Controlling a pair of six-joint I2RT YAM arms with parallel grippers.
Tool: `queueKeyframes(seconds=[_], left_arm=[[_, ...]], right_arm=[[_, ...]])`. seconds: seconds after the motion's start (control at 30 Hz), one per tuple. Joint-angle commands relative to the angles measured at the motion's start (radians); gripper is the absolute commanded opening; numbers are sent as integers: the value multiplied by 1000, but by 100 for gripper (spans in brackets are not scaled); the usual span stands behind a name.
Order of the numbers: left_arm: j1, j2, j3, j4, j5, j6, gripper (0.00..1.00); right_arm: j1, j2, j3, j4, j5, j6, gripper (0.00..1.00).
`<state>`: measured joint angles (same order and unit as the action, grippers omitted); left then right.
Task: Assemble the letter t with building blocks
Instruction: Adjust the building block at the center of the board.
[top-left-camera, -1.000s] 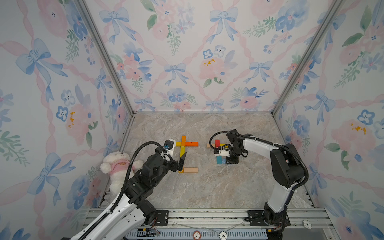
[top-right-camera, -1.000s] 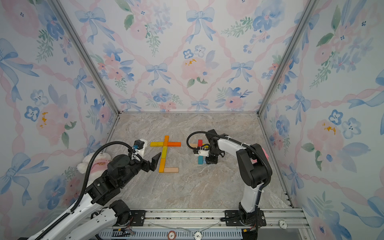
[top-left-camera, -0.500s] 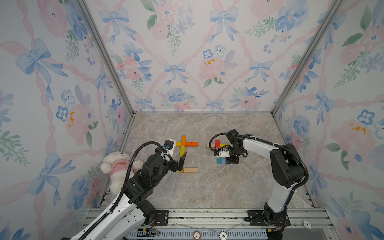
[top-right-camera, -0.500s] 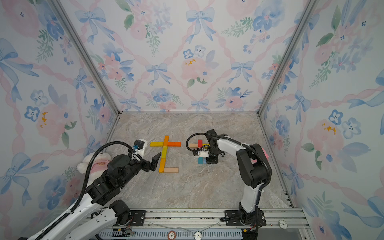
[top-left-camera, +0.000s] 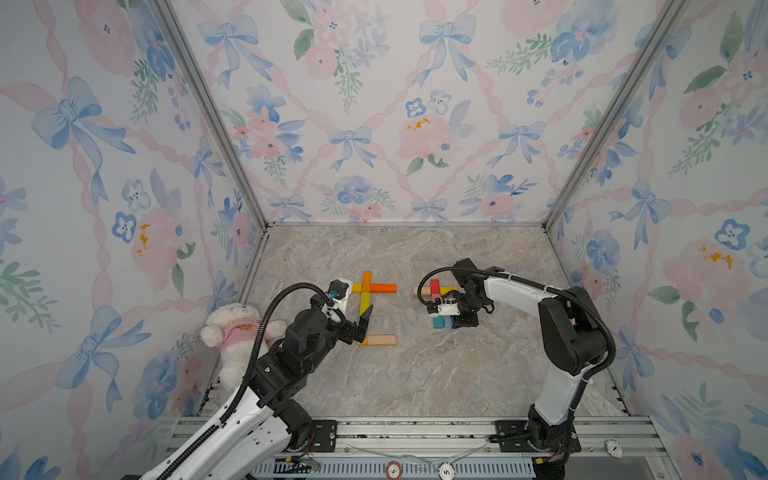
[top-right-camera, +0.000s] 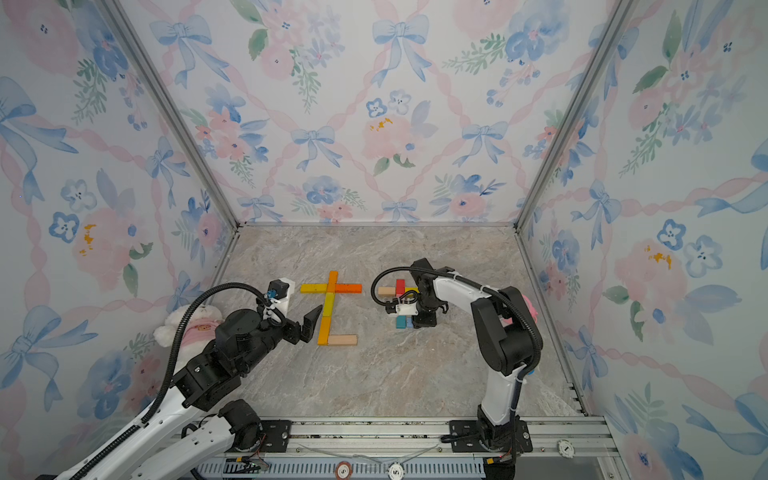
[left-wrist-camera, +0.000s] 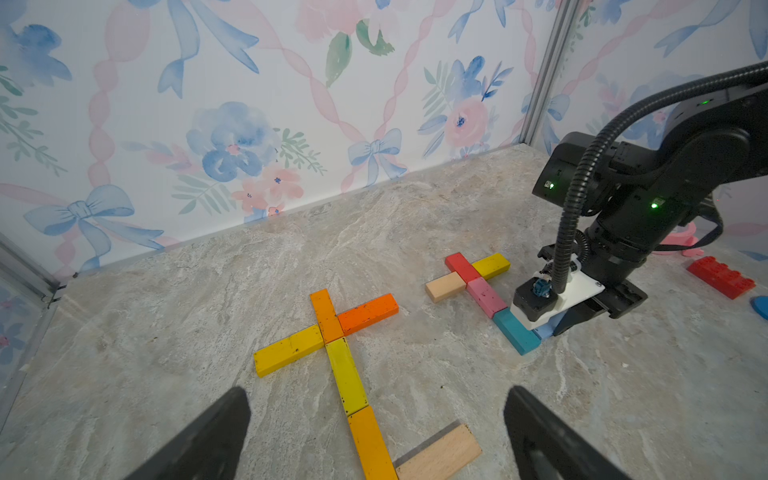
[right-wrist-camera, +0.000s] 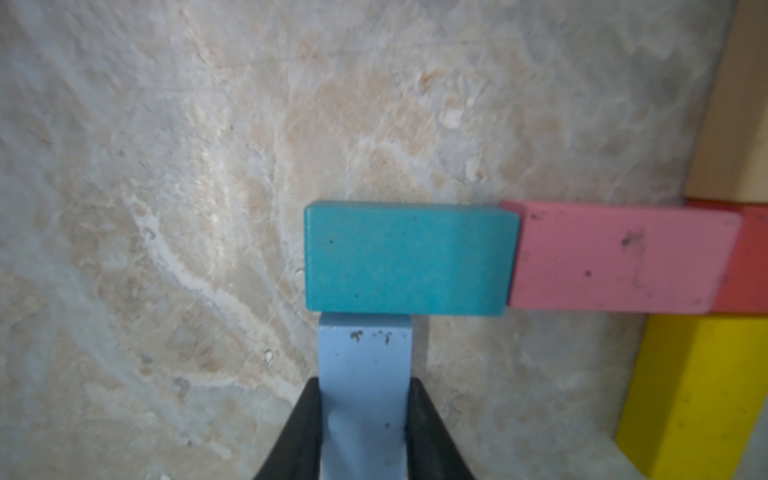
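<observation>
Two groups of building blocks lie flat on the marble floor. To the left, orange and yellow blocks (top-left-camera: 365, 299) form a cross with a bare-wood block (top-left-camera: 381, 340) at its foot. My left gripper (left-wrist-camera: 376, 392) hovers open over the low end of that stem (top-right-camera: 328, 307), holding nothing. To the right, red (left-wrist-camera: 460, 266), yellow (left-wrist-camera: 492, 265), bare-wood (left-wrist-camera: 445, 286), pink (right-wrist-camera: 619, 257) and teal (right-wrist-camera: 409, 257) blocks form another cross. My right gripper (right-wrist-camera: 365, 415) is shut on a light blue block (right-wrist-camera: 365, 361) whose end touches the teal block's side.
A white plush toy (top-left-camera: 235, 328) lies against the left wall beside my left arm. Behind the right arm a red studded brick (left-wrist-camera: 721, 276), a blue disc (left-wrist-camera: 761, 306) and a pink object (left-wrist-camera: 681, 241) sit near the right wall. Patterned walls enclose three sides.
</observation>
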<state>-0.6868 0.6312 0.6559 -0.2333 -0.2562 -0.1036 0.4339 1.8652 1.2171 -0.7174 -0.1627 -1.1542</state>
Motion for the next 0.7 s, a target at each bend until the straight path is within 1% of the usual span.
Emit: queueKeyframes(seconds=[0.0,0.13,0.5,0.67], left_arm=[[1,-6,-10,15,2,24,98],[3,-6,-10,14,3,23,98],[2,-5,-10,13,4,25,98],[3,-6,-11,13,3,25,98]], right_arm=[[18,36,2,-26,17,-14,22],[21,42,12,-26,14,-1,24],[34,61,28,-34,26,12,25],[35,65,35,-42,35,26,33]])
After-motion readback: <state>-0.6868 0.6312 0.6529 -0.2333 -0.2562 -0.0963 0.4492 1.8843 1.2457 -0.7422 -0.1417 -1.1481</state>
